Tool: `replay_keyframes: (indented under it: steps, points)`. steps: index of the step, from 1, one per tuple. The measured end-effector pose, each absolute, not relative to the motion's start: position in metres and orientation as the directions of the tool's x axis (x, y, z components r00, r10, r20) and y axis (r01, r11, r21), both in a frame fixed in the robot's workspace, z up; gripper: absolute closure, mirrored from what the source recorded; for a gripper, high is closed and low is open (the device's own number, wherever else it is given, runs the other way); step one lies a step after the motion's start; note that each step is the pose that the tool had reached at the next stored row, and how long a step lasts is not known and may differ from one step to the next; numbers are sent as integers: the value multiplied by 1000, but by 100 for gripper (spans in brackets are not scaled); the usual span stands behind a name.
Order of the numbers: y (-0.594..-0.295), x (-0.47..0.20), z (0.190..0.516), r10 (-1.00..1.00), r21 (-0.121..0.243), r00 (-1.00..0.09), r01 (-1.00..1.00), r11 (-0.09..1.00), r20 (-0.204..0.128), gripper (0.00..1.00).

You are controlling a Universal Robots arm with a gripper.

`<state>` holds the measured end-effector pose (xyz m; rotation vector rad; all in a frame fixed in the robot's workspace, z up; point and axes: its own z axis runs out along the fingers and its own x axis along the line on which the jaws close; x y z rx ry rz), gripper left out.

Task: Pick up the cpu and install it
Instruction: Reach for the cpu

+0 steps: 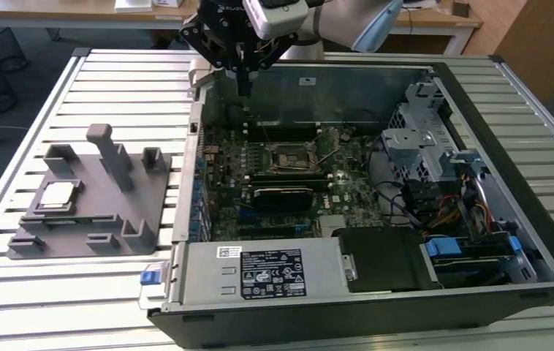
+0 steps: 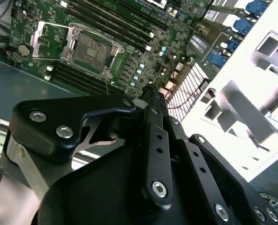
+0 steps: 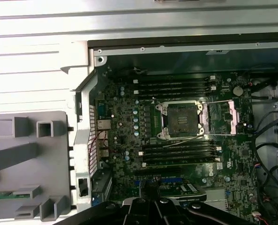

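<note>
Silvery-white flat square cpu (image 1: 58, 194) with a thin darker rim lies face up in a shallow recess of the grey moulded plastic fixture (image 1: 92, 219). The fixture stands on the slatted metal table (image 1: 23, 292), at the exterior view's left of the open black computer case (image 1: 355, 322). The recess appears meant to keep the chip flat and square, so that it can be approached from above. Nothing touches the cpu.

The black square motherboard socket (image 3: 181, 119) sits between two banks of long black memory sticks (image 3: 176, 86). Its metal load frame (image 3: 218, 117) is swung aside and the contact field is bare, so the seat is judged ready to receive the chip. No chip is installed.

The black gripper (image 1: 245, 91) hangs over the far edge of the case interior, well apart from the cpu and nearer to the socket. Its fingers point straight down at the green motherboard (image 1: 257, 139). In the exterior view the fingertips meet at a single point with nothing between them, so it is closed and empty. The arm reaches in from the far side of the table, wrist vertical. Pickup has not yet begun.
</note>
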<state>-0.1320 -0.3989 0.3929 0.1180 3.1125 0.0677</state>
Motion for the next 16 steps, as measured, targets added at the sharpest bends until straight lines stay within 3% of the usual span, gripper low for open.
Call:
replay_keyframes:
  steps: [16]
  points:
    - [-399,-139,392,76,44,-997,75,996,-24,89]
